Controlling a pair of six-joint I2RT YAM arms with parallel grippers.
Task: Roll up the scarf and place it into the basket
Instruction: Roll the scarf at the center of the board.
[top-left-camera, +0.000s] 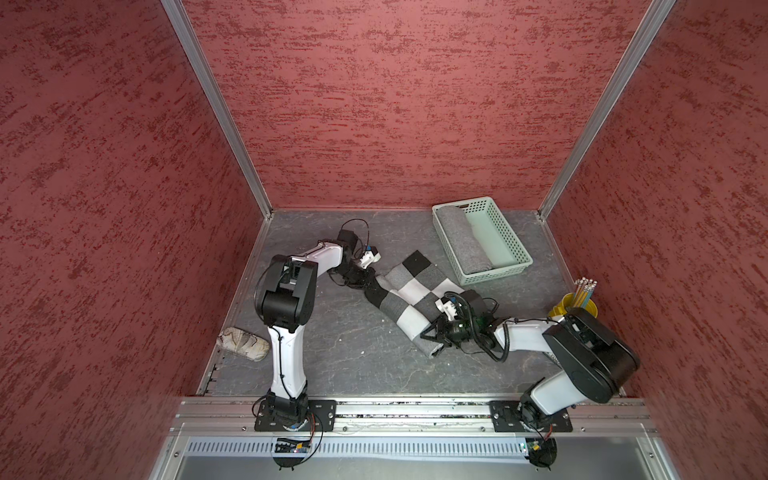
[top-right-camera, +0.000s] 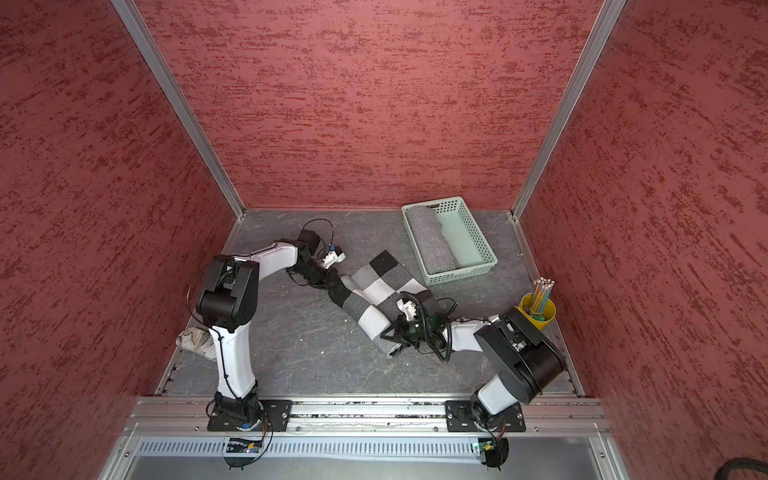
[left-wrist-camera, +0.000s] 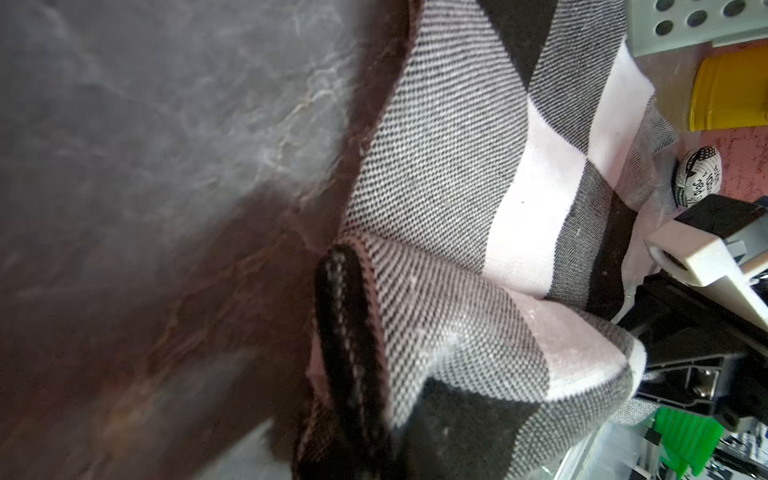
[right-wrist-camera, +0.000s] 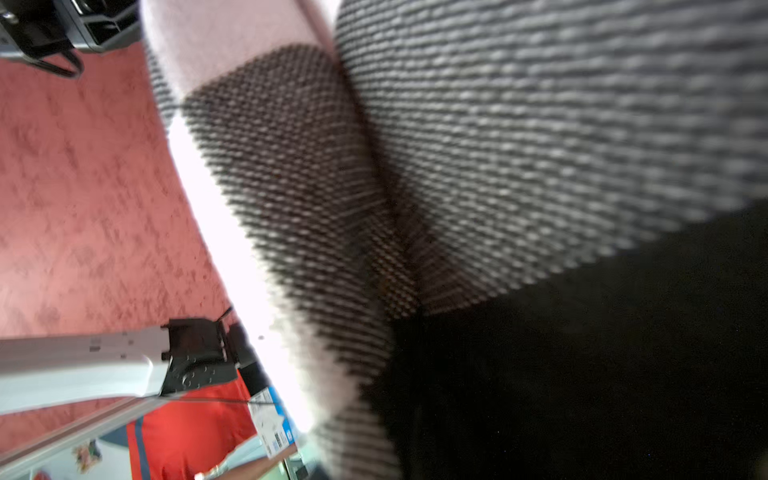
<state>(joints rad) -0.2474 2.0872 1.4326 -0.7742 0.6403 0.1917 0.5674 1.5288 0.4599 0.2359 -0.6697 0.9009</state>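
Left pincer (top-left-camera: 368, 282) seemingly pinching scarf (top-left-camera: 409, 293) end | right pincer (top-left-camera: 430, 336) state unclear | scarf's length lies diagonal

Illegible print on the newsprint-patterned ball (left-wrist-camera: 698, 176); nothing readable anywhere.

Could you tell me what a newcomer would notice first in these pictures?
The black, grey and white checked scarf sprawled mid-table, with the left gripper at its far end and the right gripper at its near end. Behind it, the mint basket already holds a grey roll.
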